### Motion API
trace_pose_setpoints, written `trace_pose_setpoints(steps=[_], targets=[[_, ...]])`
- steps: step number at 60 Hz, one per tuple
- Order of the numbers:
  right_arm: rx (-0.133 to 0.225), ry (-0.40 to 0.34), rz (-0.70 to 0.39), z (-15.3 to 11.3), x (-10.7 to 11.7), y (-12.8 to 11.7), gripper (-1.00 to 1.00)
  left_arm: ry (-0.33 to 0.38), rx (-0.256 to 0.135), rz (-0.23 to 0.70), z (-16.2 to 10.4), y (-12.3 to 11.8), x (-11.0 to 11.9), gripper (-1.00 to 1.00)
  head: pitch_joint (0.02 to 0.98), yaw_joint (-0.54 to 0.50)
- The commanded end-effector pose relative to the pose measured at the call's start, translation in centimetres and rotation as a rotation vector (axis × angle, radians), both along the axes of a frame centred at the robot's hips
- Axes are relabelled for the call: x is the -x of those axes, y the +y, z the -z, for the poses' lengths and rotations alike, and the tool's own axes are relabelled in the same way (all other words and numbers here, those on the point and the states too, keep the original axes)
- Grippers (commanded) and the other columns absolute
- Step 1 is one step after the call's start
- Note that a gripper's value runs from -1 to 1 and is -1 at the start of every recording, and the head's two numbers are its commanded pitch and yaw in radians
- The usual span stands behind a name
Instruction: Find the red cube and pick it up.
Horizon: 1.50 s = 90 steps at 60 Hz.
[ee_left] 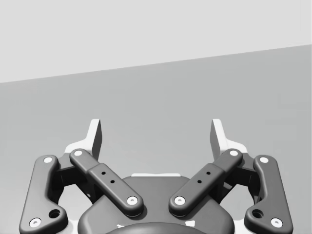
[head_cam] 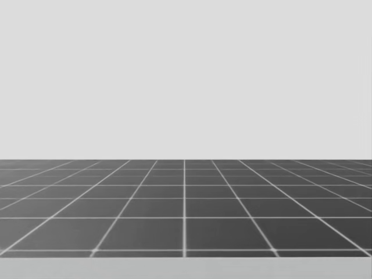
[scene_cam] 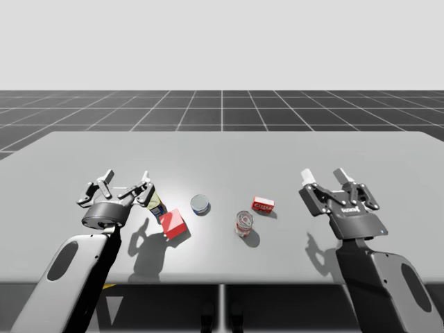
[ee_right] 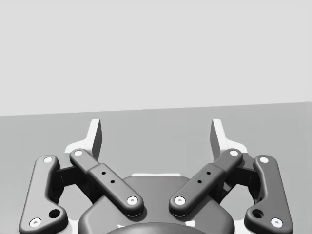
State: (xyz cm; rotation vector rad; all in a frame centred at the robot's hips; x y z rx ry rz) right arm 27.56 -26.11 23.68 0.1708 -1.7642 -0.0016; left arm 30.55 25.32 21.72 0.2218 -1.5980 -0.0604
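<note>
Nothing grasped yet. The red cube (scene_cam: 173, 223) rests untouched on the table (scene_cam: 388, 152), near my left gripper (scene_cam: 126, 177). That gripper and my right gripper (scene_cam: 323, 174) stand wide open, empty. Approach, grasp and lift remain.

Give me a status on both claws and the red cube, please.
Left claw, right claw open, empty. Red cube untouched, nearest left claw. Yellowish container right beside the cube.

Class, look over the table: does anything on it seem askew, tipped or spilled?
The red cube sits skewed to the table's edges, and a yellowish item beside my left gripper appears tilted, though partly hidden. The squat grey can and the red-labelled can stand upright; nothing is spilled.
</note>
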Motion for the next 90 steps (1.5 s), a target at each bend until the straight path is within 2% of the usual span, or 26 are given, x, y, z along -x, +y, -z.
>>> trace_pose_setpoints(steps=[1, 4, 11, 15, 27, 49, 57, 80, 90], targets=[[-0.028, -0.032, 0.051, 0.03, 0.19, 0.13, -1.00, -0.001, -0.002, -0.001, 0.00, 0.00, -0.01, -1.00, 0.072, -0.01], [0.002, -0.023, -0.015, -0.04, 0.27, 0.23, -1.00, -0.002, -0.001, -0.003, -0.02, 0.01, 0.00, -1.00, 0.080, -0.01], [0.016, -0.011, -0.016, -0.18, 0.18, 0.16, -1.00, -0.003, 0.002, -0.003, -0.03, 0.00, 0.01, -1.00, 0.116, -0.02], [0.012, -0.005, -0.013, -0.22, 0.16, 0.10, -1.00, -0.003, 0.002, -0.003, -0.01, 0.00, 0.00, -1.00, 0.146, -0.02], [0.002, -0.014, 0.008, -0.39, 0.17, -0.01, -1.00, -0.003, 0.002, 0.004, 0.00, -0.12, 0.02, -1.00, 0.330, -0.01], [0.009, -0.013, -0.001, -0.34, 0.20, 0.21, -1.00, -0.002, -0.011, 0.011, 0.03, -0.18, -0.03, -1.00, 0.641, 0.04], [0.010, -0.010, -0.004, -0.35, 0.25, 0.29, -1.00, -0.002, -0.015, 0.010, 0.05, -0.39, 0.02, -1.00, 0.721, 0.07], [0.006, 0.015, -0.025, -0.21, 0.27, 0.65, -1.00, 0.000, -0.018, 0.010, 0.05, -0.64, 0.11, -1.00, 0.879, 0.26], [0.008, 0.021, -0.027, -0.11, 0.29, 0.68, -1.00, 0.000, -0.005, 0.023, -0.05, -0.85, 0.25, -1.00, 0.896, 0.29]])
